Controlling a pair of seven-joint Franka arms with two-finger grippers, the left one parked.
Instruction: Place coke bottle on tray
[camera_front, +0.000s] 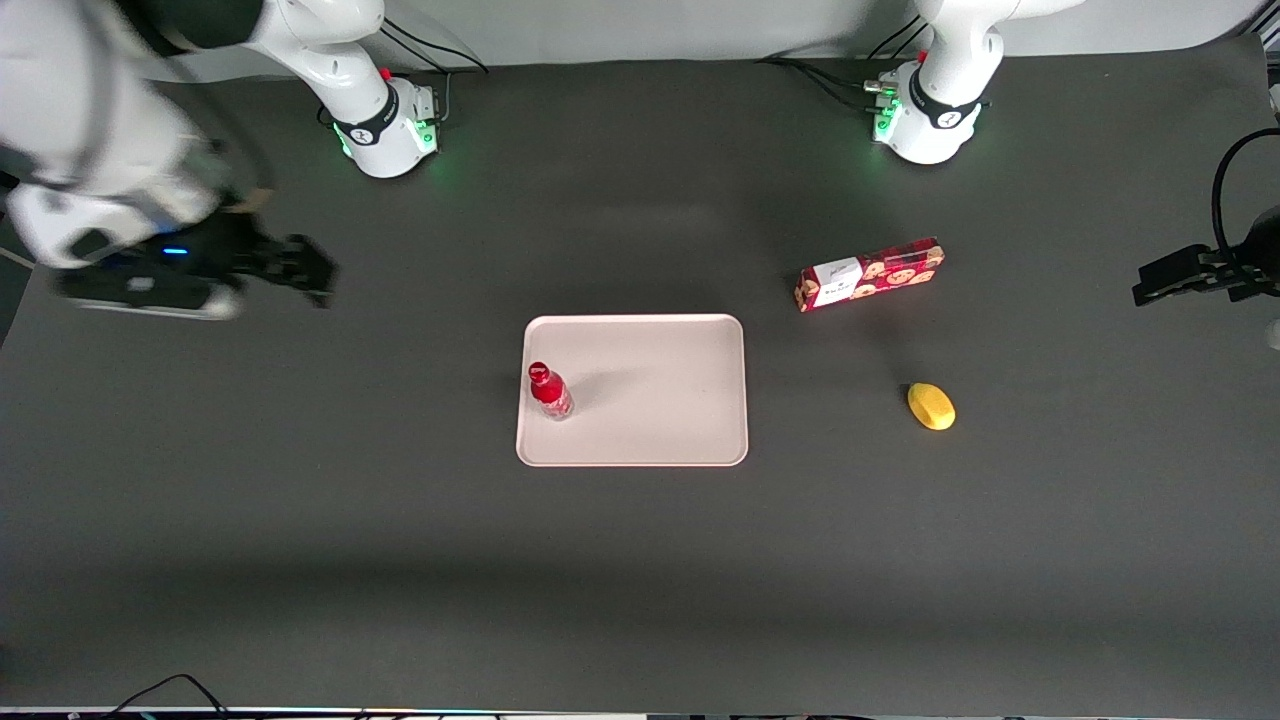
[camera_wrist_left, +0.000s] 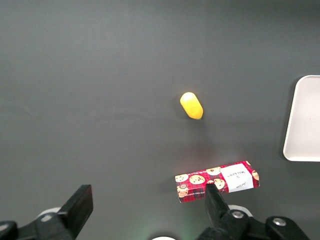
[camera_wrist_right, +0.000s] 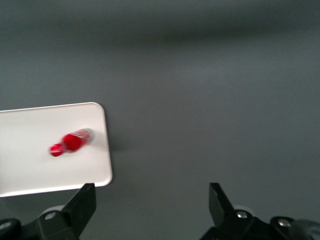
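Dark grey matting covers the whole surface (camera_front: 640, 580), with little on it. At its middle lies the large flat pale pinkish-beige tray (camera_front: 660, 400) with rounded corners and a low rim. The small slim red coke bottle (camera_front: 549, 390) with a red cap and clear base stands upright on it, close to the tray's 9 o'clock edge in the front view, so the placing looks done.

The tool (camera_front: 300, 268) hangs above bare matting well apart from the tray, toward the working arm's end, at about 10 o'clock from the bottle. Its fingers (camera_wrist_right: 82, 205) are spread wide with nothing between them.

A bottle this small is probably light, stiff and smooth, and tall enough to tip easily. Any further grip would best take the labelled body just below the neck, squeezing gently.

Toward the parked arm's end lie a long red cookie box (camera_front: 869, 275) and a yellow oval object (camera_front: 931, 407).
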